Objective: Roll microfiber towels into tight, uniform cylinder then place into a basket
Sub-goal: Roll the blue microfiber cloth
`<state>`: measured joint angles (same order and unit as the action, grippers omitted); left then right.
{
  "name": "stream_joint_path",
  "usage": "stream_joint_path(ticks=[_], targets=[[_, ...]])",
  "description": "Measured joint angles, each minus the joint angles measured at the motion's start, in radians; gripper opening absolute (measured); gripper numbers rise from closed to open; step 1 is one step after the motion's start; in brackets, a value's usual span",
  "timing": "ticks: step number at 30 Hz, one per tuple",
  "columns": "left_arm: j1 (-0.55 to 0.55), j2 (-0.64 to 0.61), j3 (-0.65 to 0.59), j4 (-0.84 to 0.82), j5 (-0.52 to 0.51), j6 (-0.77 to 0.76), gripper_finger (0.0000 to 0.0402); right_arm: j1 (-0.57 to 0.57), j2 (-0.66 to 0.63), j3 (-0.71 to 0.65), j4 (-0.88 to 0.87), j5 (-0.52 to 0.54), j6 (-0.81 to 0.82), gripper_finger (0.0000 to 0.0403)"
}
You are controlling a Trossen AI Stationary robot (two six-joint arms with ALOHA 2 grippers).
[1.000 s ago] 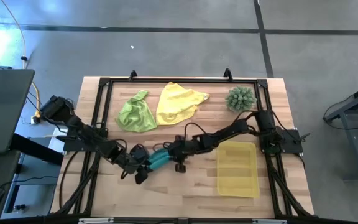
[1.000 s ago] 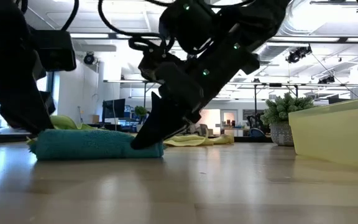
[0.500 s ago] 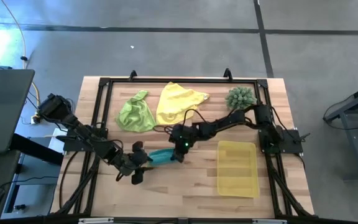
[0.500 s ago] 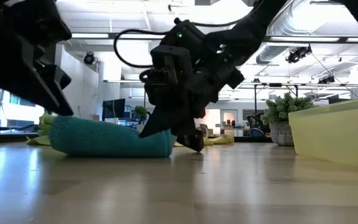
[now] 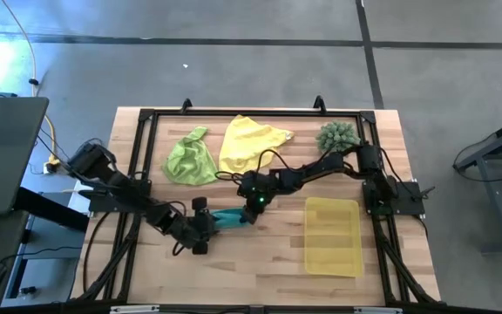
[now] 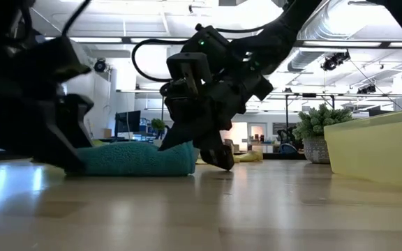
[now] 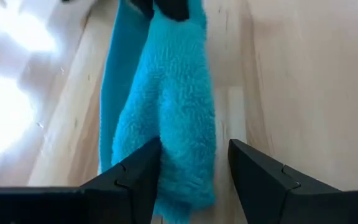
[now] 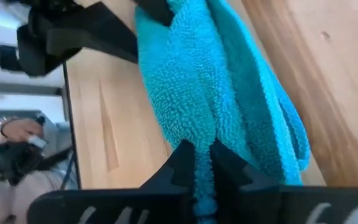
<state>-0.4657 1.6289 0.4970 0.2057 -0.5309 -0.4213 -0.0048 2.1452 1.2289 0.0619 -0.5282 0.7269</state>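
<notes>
Teal towel (image 5: 228, 217) between 2 tools

Left arm stretched low from the table's left edge toward the middle, left gripper (image 5: 206, 220) down at the wood, fingers (image 7: 135, 177) parted. Right arm reaching from the right side across toward the centre, wrist bent down, right gripper (image 5: 249, 212) near the left one, fingers (image 8: 185, 168) pressed nearly together, tips at the tabletop.

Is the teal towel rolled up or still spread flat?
Bunched into a loose roll, not flat: the teal towel lies on the table as a thick elongated bundle, with the right gripper pinching one end and the left gripper straddling the other.
</notes>
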Motion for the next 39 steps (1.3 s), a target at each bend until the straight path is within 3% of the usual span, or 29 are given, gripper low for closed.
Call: stream_joint_path(ticks=[4, 11, 16, 21, 26, 39], targets=[[0.034, 0.028, 0.003, 0.008, 0.051, -0.099, 0.0176, 0.002, -0.012, -0.002, 0.021, 0.004, -0.154, 0.0039], [0.049, 0.034, 0.005, 0.013, 0.111, -0.236, 0.0176, -0.010, -0.104, -0.006, 0.000, 0.010, -0.395, 0.0125], [0.050, 0.034, 0.005, 0.013, 0.124, -0.348, 0.0176, 0.023, -0.183, -0.005, -0.038, 0.032, -0.723, 0.0160], [0.051, 0.032, 0.005, 0.015, 0.123, -0.459, 0.0176, 0.155, -0.196, -0.003, -0.052, 0.279, -0.995, 0.0164], [0.062, 0.030, 0.004, 0.018, 0.134, -0.508, 0.0176, 0.272, -0.176, -0.003, -0.061, 0.599, -1.068, 0.0165], [0.076, 0.032, 0.002, 0.073, 0.198, -0.522, 0.0176, 0.312, -0.071, -0.002, -0.040, 0.961, -1.065, 0.0165]])
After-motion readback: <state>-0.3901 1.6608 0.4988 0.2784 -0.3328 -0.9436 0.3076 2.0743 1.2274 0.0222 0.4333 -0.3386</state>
